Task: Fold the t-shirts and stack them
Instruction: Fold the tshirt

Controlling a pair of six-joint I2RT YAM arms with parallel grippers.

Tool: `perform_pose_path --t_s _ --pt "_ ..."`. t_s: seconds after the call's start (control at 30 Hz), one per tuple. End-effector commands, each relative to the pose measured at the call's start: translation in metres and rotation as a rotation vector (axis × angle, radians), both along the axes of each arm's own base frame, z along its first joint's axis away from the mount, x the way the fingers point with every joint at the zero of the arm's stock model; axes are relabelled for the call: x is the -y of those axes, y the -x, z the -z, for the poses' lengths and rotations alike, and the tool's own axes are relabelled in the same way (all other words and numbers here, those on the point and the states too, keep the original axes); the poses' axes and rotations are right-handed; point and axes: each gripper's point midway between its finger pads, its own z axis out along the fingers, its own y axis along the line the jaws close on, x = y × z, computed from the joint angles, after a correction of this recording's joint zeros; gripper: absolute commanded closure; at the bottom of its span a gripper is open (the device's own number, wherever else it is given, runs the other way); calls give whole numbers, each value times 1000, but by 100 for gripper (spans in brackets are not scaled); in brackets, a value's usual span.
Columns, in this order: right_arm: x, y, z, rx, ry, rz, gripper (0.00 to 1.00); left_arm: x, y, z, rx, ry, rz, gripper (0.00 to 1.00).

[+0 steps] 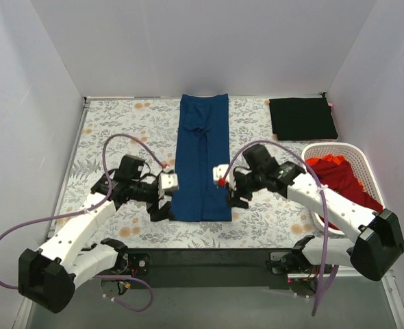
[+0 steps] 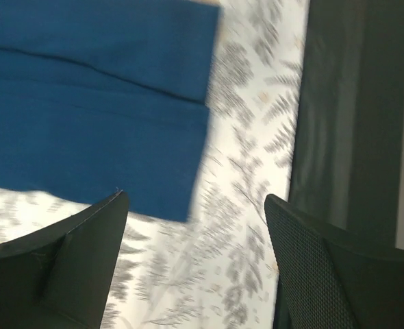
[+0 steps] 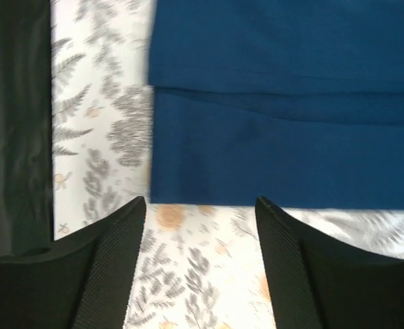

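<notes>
A pair of navy blue trousers lies in a long narrow strip down the middle of the table. My left gripper (image 1: pixel 162 208) is open and empty at the strip's near left corner, which shows in the left wrist view (image 2: pixel 120 110). My right gripper (image 1: pixel 236 199) is open and empty at the near right corner, which shows in the right wrist view (image 3: pixel 284 137). A black t-shirt (image 1: pixel 303 118) lies folded at the far right. Red and orange t-shirts (image 1: pixel 342 178) lie in the white basket (image 1: pixel 363 162).
The floral table cover (image 1: pixel 120 130) spans the table. The basket stands at the right edge beside my right arm. White walls close in the back and both sides. A dark strip (image 1: pixel 209 257) runs along the table's near edge.
</notes>
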Motion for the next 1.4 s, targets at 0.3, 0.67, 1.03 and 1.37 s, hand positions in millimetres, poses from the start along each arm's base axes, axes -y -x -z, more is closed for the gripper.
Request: perform_pose_path --t_s 0.3,0.67,1.03,1.37 --pt "-27 39 84 118 129 -171 54 -14 29 90 19 -135 118 42" --pt "-28 54 122 68 220 -194 58 -9 21 96 35 -135 124 46" --pt "3 53 171 26 379 -125 63 -10 24 95 65 -140 159 40" --pt "20 65 177 -15 412 -129 98 -7 28 119 85 -195 212 56"
